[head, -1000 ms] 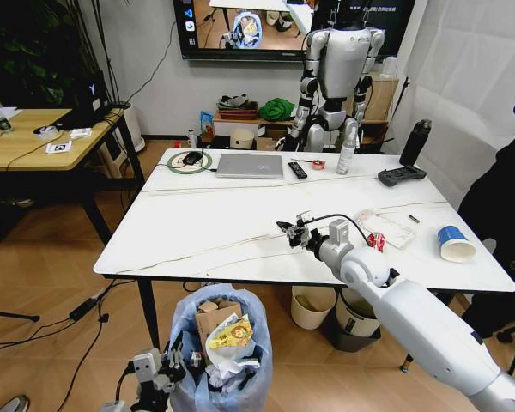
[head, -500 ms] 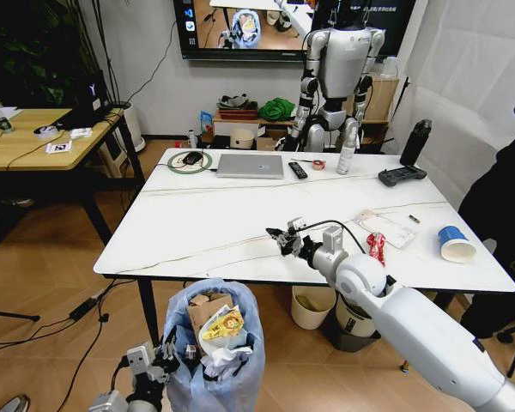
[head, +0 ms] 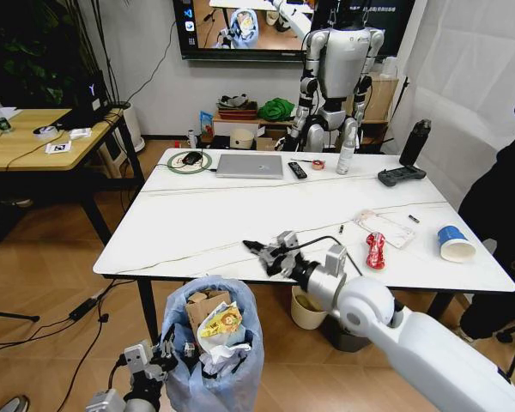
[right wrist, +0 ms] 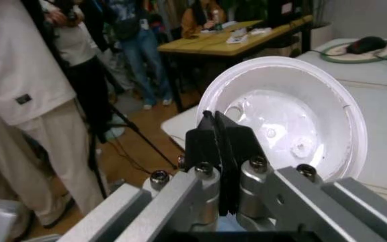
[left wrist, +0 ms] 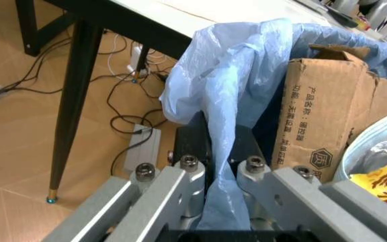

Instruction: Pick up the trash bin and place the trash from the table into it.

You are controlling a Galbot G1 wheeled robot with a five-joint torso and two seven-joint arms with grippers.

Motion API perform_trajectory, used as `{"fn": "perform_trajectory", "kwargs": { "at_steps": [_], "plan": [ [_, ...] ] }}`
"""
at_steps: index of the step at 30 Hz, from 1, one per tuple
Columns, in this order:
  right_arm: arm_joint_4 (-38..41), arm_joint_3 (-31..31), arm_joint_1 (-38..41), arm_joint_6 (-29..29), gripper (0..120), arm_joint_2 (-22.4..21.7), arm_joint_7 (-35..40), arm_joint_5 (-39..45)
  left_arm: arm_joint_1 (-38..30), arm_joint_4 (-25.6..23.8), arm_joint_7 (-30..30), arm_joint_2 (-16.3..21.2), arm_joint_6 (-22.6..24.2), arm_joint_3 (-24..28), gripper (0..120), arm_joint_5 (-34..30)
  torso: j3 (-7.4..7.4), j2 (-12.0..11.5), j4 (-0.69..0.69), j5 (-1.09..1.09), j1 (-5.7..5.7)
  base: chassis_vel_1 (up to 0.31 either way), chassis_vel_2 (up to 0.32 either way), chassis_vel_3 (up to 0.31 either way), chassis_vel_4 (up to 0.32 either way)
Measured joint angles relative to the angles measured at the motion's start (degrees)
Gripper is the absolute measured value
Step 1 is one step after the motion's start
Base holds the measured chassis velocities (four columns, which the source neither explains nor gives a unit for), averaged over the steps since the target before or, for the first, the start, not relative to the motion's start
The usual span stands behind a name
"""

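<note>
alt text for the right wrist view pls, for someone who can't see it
The right gripper is shut on the rim of a white plate, round and dished, held up over the near edge of the white table. Behind it people stand on a wooden floor, near a wooden desk.

The flattened brown cardboard box point(left wrist: 321, 116) standing in the light-blue plastic bin liner point(left wrist: 227, 91) carries printed Chinese characters down its side and a hexagonal logo; the characters are too small to read with certainty.
</note>
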Motion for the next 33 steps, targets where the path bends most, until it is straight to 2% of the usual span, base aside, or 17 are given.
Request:
{"fn": "perform_trajectory", "kwargs": {
  "at_steps": [2,7,19,33],
  "plan": [
    [3.2,-2.9,0.0,0.0,0,0.1,1.1,1.3,0.4,-0.4,0.1,-0.2,0.0,-0.2,1,0.2,0.0,0.0,0.01,0.0,0.0,0.0,0.0,0.0,0.0],
    [5.8,-6.7,-1.5,0.9,0,-0.3,1.2,1.4,0.6,-0.9,0.2,-0.5,0.0,-0.6,1,0.3,0.0,0.0,-0.01,0.0,0.0,0.0,0.0,0.0,0.0],
    [2.7,-12.8,-2.8,2.8,0,1.3,0.3,-0.5,0.7,-1.1,0.3,-1.2,-0.1,-0.2,1,1.0,0.0,0.0,0.0,0.0,0.01,0.0,0.0,0.0,0.0],
    [1.4,-13.8,-6.8,3.4,0,-0.1,0.1,-4.2,1.2,-1.8,0.3,-1.3,-0.1,-0.2,1,1.4,0.0,0.0,0.0,0.01,0.01,0.0,0.0,0.0,0.0]
  ]
}}
